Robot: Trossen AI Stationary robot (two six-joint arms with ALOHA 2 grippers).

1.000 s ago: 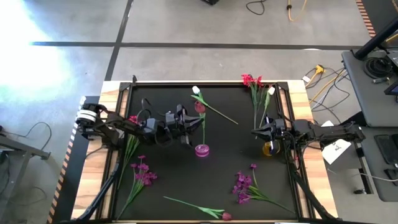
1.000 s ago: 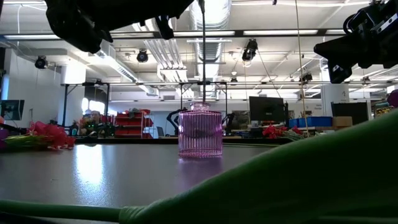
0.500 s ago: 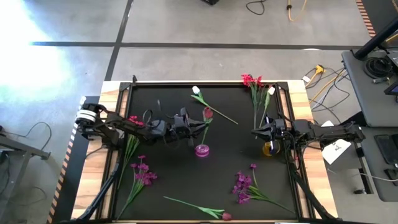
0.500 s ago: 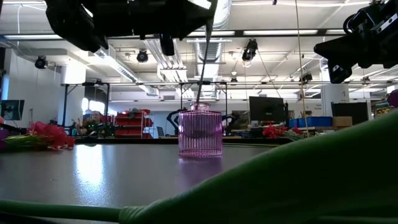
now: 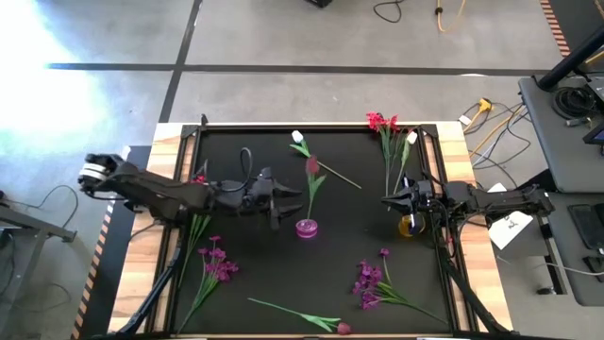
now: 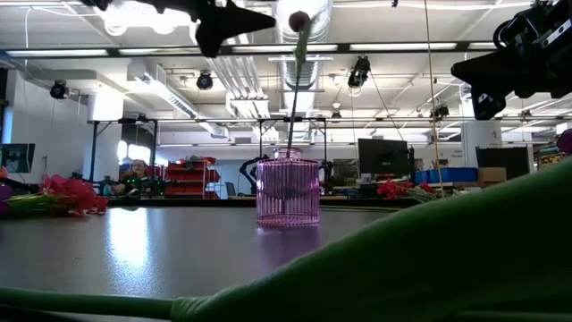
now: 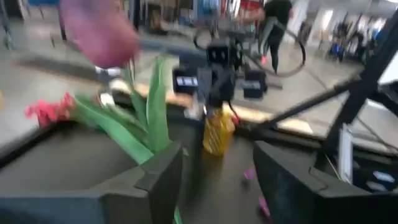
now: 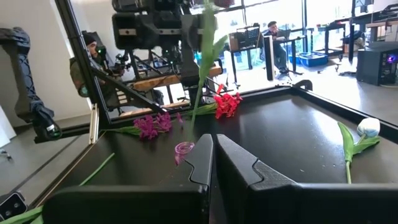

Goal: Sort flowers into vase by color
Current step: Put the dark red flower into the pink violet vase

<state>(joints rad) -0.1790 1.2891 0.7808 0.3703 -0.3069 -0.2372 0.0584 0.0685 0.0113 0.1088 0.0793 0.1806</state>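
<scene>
A dark-pink tulip (image 5: pixel 312 167) stands with its stem in the small pink vase (image 5: pixel 306 228) at the table's middle; in the low view its bloom (image 6: pixel 298 20) rises above the pink vase (image 6: pixel 288 188). My left gripper (image 5: pixel 287 202) is open just left of that stem, holding nothing; the left wrist view shows its spread fingers (image 7: pixel 158 180) and the tulip's leaves (image 7: pixel 149 112) beyond. My right gripper (image 5: pixel 389 201) stays shut and empty beside the yellow vase (image 5: pixel 409 227). Other flowers lie flat on the mat: white (image 5: pixel 298 138), red (image 5: pixel 382 121), purple (image 5: pixel 370 279).
More purple flowers (image 5: pixel 217 264) and a red flower (image 5: pixel 201 179) lie at the left, near my left arm. Another tulip (image 5: pixel 302 316) lies along the front edge. The black mat (image 5: pixel 255 151) is framed by a raised black rim. A person sits in the room beyond.
My left gripper has opened and drawn back to the left, letting go of the tulip, which now stands in the pink vase. The right arm has not moved.
</scene>
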